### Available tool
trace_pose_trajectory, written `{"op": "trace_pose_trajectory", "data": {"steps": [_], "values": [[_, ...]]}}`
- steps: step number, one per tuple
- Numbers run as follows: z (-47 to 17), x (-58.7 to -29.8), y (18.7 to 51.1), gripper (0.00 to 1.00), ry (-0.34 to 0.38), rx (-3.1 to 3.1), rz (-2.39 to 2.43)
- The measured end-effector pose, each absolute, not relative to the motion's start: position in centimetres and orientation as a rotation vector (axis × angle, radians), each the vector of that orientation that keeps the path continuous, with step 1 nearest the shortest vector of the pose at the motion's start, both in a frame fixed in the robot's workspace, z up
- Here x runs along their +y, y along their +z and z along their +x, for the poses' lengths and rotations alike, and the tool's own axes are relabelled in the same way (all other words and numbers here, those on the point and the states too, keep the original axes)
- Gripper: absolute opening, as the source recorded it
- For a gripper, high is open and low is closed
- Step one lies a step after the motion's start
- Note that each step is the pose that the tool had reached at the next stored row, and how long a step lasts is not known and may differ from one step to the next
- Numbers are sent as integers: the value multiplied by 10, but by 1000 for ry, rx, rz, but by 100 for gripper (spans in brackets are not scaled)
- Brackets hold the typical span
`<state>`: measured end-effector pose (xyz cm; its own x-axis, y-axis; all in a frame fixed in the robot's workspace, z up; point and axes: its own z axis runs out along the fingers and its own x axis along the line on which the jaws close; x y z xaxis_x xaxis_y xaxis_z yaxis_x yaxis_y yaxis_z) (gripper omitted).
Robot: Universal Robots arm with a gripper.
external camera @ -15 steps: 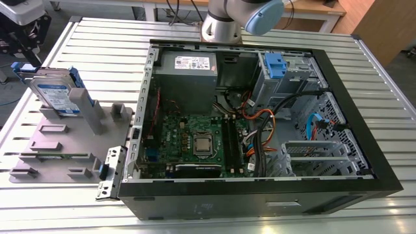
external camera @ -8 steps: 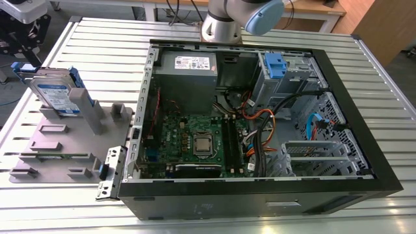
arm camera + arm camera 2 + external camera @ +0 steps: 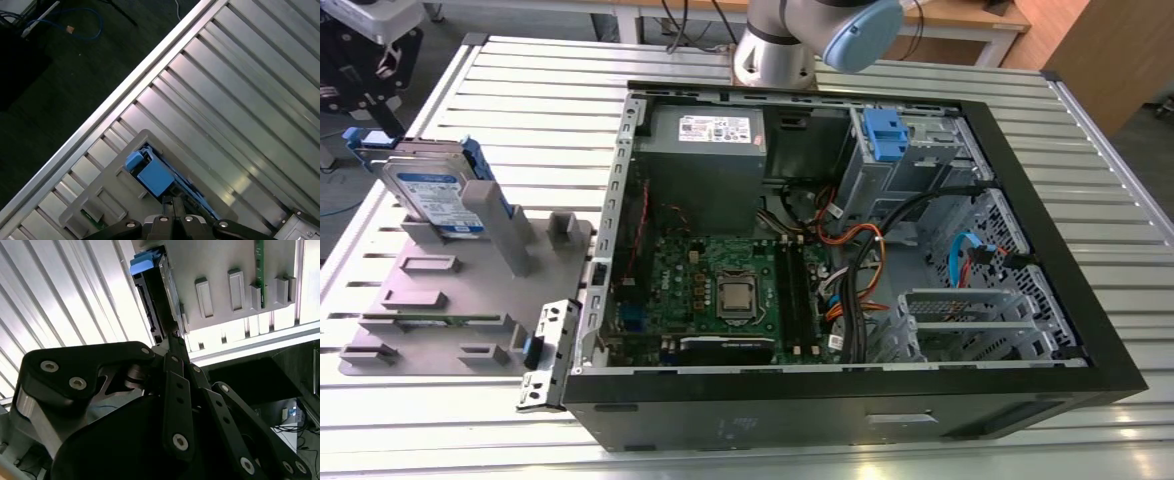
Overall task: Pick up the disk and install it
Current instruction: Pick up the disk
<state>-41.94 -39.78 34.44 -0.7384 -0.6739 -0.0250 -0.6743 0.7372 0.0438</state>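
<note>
The disk [image 3: 438,195] stands upright on its edge in a slot of the grey holder fixture [image 3: 454,300], on the exterior view's left. The fixture lies on the slatted aluminium table [image 3: 520,90], just beside the open computer case [image 3: 1067,300]. The white-and-blue label of the disk faces outward. Its blue bracket shows at the top edge.

Inside the case, the grey power supply [image 3: 707,135] sits above the green motherboard [image 3: 720,290]. The drive cage [image 3: 887,135] with a blue tab sits on the exterior view's right of the power supply.

In both wrist views, the gripper [image 3: 174,337] [image 3: 172,201] is clenched, its fingers pressed together with nothing between them. The fingertips lie just beside the edge of the disk [image 3: 150,300] [image 3: 155,177]. Contact cannot be confirmed.
</note>
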Motion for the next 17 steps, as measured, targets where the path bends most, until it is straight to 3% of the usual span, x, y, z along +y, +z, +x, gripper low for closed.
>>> {"op": "trace_pose_trajectory", "data": {"steps": [17], "values": [[-419,-398,344,11,79,2788,-1441]]}}
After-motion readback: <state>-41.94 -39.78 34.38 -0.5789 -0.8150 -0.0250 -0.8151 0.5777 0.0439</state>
